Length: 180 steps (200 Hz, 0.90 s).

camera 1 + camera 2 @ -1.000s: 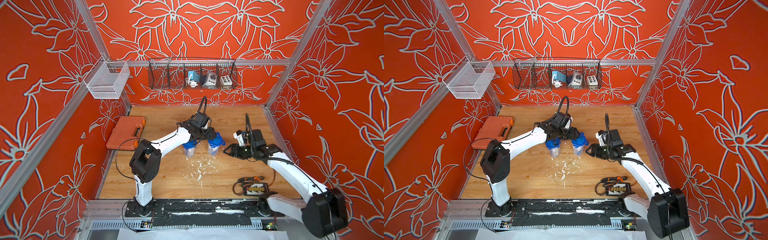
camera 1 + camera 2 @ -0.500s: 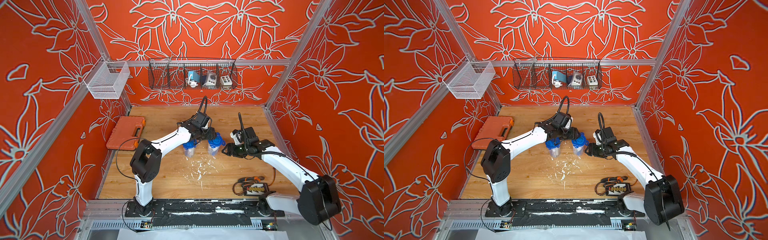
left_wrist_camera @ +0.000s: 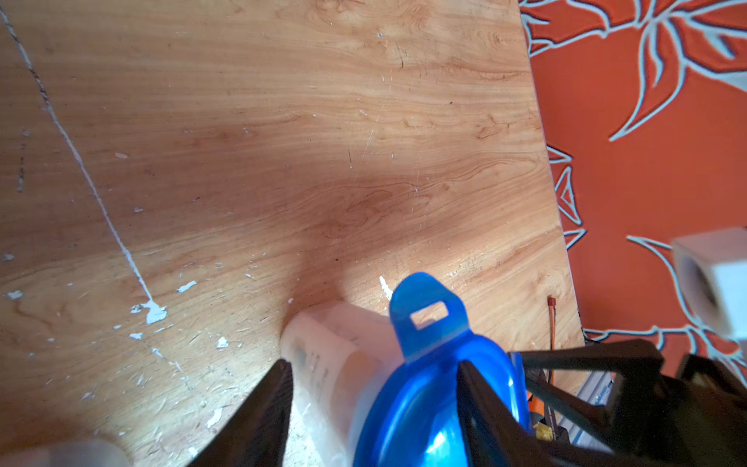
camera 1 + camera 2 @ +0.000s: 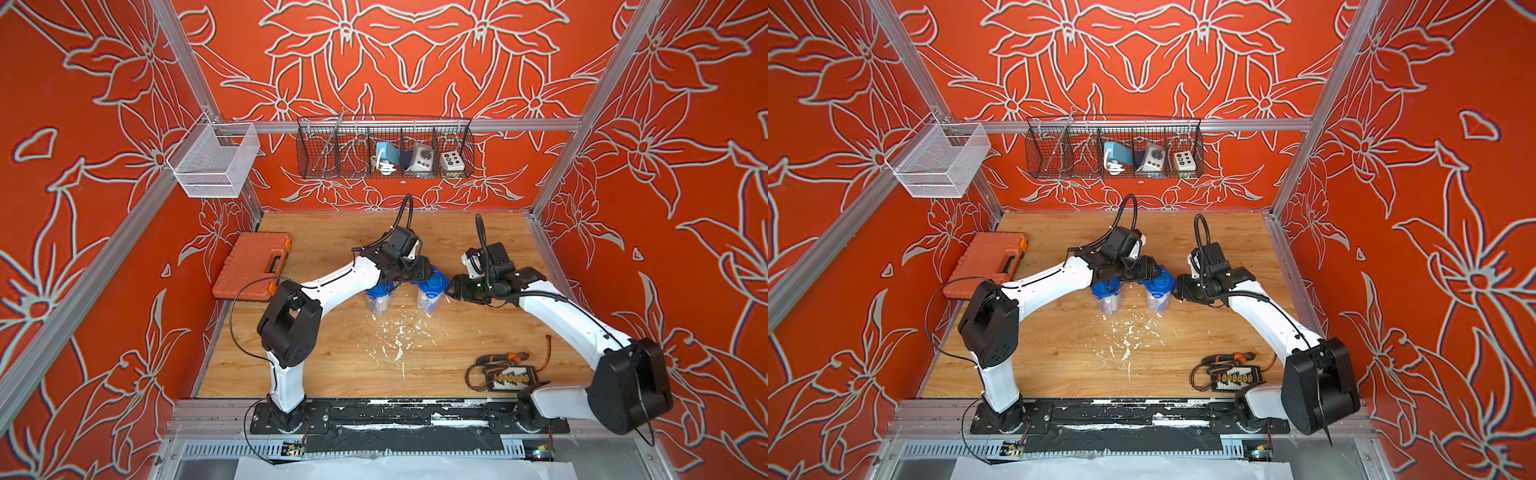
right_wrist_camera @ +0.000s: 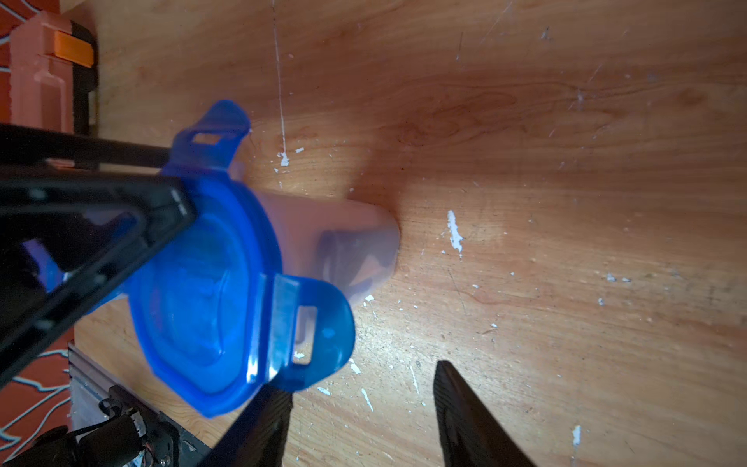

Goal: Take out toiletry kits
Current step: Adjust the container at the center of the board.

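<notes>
Toiletry kits (image 5: 355,258) show only as dim dark shapes inside tall clear plastic tub (image 5: 323,226), upright on wooden bench (image 5: 566,161), blue four-tabbed lid (image 5: 202,291) seated. Likely small, light, slick pieces; pinch each across its body once lid is off. Left gripper (image 3: 372,364) jaws straddle tub top, clench unclear. Right gripper (image 5: 361,380) jaws released beside a tab. Second lidded tub (image 4: 378,302) alongside, contents indistinct

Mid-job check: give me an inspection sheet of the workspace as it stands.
Surface: wooden tabletop, white flecks mid-table.
Job's things: toiletry kits dimly visible inside two standing tubs, blue lids on.
Clutter: orange tool case; pliers and connector board.
Grippers: left gripper straddles one tub's lid, grip unclear; right gripper open beside it.
Cables: black loop by left arm base; wires at board.
Surroundings: floral walls, black wire basket, white mesh basket.
</notes>
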### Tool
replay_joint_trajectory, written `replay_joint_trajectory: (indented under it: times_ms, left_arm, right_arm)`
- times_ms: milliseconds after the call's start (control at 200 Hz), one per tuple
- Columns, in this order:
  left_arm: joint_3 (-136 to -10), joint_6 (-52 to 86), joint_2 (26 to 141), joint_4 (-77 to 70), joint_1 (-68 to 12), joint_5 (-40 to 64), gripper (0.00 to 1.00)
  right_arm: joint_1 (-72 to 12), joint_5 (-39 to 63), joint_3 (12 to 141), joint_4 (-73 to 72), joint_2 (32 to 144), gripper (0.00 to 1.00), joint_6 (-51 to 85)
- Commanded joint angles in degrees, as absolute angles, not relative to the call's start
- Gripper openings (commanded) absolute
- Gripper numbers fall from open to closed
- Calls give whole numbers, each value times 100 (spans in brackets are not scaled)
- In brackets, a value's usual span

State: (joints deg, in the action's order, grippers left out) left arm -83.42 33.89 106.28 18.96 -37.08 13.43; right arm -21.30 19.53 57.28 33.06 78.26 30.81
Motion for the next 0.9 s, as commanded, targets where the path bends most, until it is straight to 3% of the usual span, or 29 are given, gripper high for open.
replay_joint_trajectory:
  times_ms: [0,661,896]
  left_arm:
    - [-8012,3367,10638,2695,-3771,1548,59]
    - [-7831,3512,10433,2380,-3757,1965,59]
    - [-7863,3694,10372,1944,-3719,2494,55]
  right_arm:
    - [-2069,1624,6082,3369,8032,58,3020]
    - [-1890,1769,6425,3835,8105,56,2558]
    - [-1890,1898,5734,3902,7441,45,2669]
